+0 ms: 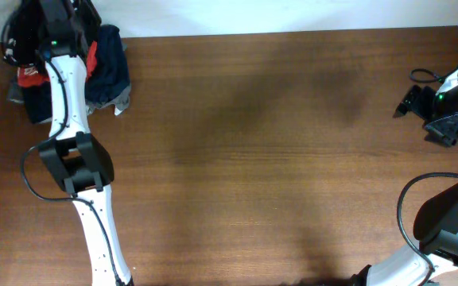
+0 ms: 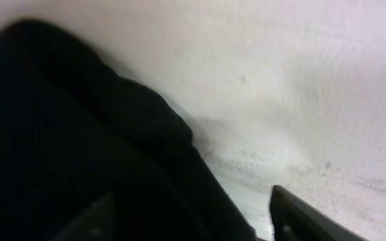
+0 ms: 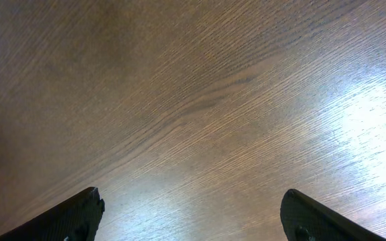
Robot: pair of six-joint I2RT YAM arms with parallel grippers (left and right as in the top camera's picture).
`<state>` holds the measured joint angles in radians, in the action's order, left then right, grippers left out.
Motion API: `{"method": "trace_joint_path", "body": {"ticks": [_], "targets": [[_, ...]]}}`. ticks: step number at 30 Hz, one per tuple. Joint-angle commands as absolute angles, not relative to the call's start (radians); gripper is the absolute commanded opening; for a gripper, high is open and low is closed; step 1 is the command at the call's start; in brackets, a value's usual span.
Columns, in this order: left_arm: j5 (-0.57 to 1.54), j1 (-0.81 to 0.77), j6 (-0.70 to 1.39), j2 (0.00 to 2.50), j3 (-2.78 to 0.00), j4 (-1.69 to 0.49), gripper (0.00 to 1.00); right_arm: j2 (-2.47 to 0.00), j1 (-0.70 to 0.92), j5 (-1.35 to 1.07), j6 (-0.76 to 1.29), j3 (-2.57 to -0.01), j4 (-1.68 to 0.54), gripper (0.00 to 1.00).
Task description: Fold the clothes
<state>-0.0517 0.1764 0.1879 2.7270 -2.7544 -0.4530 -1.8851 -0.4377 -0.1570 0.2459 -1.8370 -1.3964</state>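
Plain black fabric (image 2: 79, 134), the clothes as far as I can tell, fills the left half of the left wrist view against a white surface. My left gripper (image 2: 193, 224) is open. Its right finger (image 2: 300, 221) is over the white surface, and the left one is barely visible against the fabric lying between them. From overhead the left gripper (image 1: 50, 22) reaches into the heap at the table's far left corner. At the right edge my right gripper (image 1: 425, 117) hangs open over bare wood (image 3: 193, 107), nothing between its fingers (image 3: 66, 217).
The heap at the far left corner holds navy cloth (image 1: 110, 63), a red piece (image 1: 30, 77) and a grey bit (image 1: 122, 99), partly over the table's back edge. The left arm (image 1: 74, 159) stretches along the left side. A cable loops by the right arm (image 1: 452, 214).
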Motion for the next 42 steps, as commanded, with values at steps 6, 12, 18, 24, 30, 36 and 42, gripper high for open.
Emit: {"method": "trace_joint_path", "body": {"ticks": [6, 12, 18, 24, 30, 36, 42], "targets": [[-0.169, 0.206, 0.095, 2.649, -2.810, -0.430, 0.85, -1.893, -0.431, -0.141, 0.216, -1.842, -1.401, 0.90], [-0.169, 0.242, 0.095, 2.651, -2.809, -0.354, 0.87, -1.893, -0.431, -0.141, 0.216, -1.842, -1.399, 0.89], [-0.150, 0.285, 0.095, 2.653, -2.797, -0.292, 0.87, -1.893, -0.431, -0.142, 0.217, -1.842, -1.399, 0.89], [-0.146, 0.305, 0.095, 2.706, -2.716, -0.216, 0.87, -1.893, -0.431, -0.142, 0.217, -1.842, -1.399, 0.89], [-0.146, 0.316, 0.096, 2.902, -2.706, -0.225, 0.92, -1.893, -0.425, -0.146, 0.217, -1.842, -1.410, 0.89], [-0.146, 0.315, 0.096, 3.081, -2.706, -0.293, 0.99, -1.893, -0.406, -0.145, 0.217, -1.842, -1.410, 0.89], [-0.139, 0.306, 0.095, 3.115, -2.712, -0.307, 0.99, -1.893, -0.403, -0.145, 0.217, -1.842, -1.410, 0.89]]}}
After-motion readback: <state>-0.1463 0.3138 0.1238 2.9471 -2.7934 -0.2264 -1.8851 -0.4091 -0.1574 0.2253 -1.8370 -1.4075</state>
